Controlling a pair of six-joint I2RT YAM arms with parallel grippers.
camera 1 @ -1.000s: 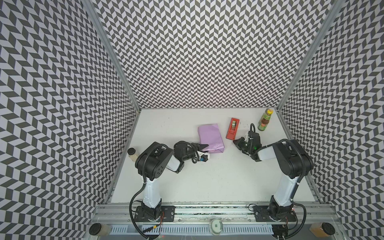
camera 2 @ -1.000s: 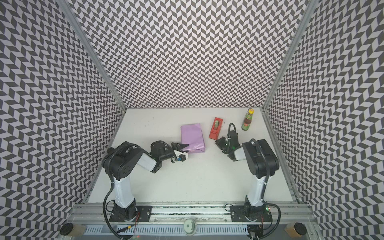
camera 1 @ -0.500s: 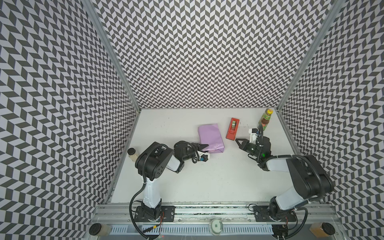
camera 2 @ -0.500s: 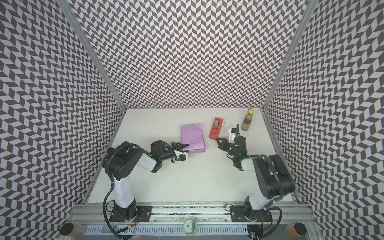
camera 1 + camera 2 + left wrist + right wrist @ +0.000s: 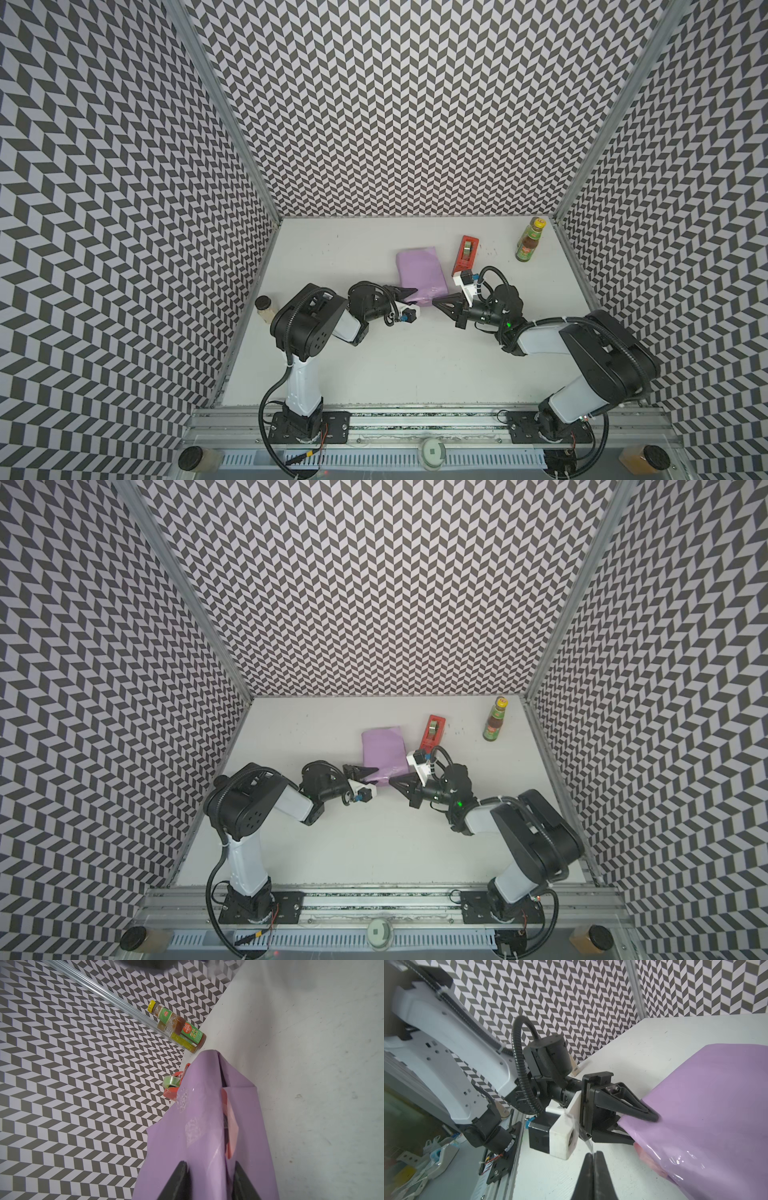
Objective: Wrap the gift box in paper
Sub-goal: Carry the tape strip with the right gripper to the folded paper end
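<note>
Swinging the right arm (image 5: 582,345) back from the red tape dispenser (image 5: 466,251), after hovering at its near end a second ago, and reaching now past that end toward the paper (image 5: 419,270). Keeping the left arm (image 5: 307,320) unmoved meanwhile, on the far side of the paper from the dispenser. Leaving the paper lying just beside the dispenser, lilac face out, already folded round the gift box and hiding it completely, with a pink flap (image 5: 230,1122) showing at a loose seam in the left wrist view. Clamping the left gripper (image 5: 409,293) on the paper-covered end nearer the robot than the dispenser, one jaw above and one below, pinning the folds. Pinching the right gripper (image 5: 436,300) fully closed on what looks like a clear tape strip (image 5: 588,1144) trailing from the jaw tips, just short of the paper corner closest to the dispenser's near end. Judging from this: finishing the tape fetch, coming next to sticking down the held end fold, nearing the close of the wrapping.
</note>
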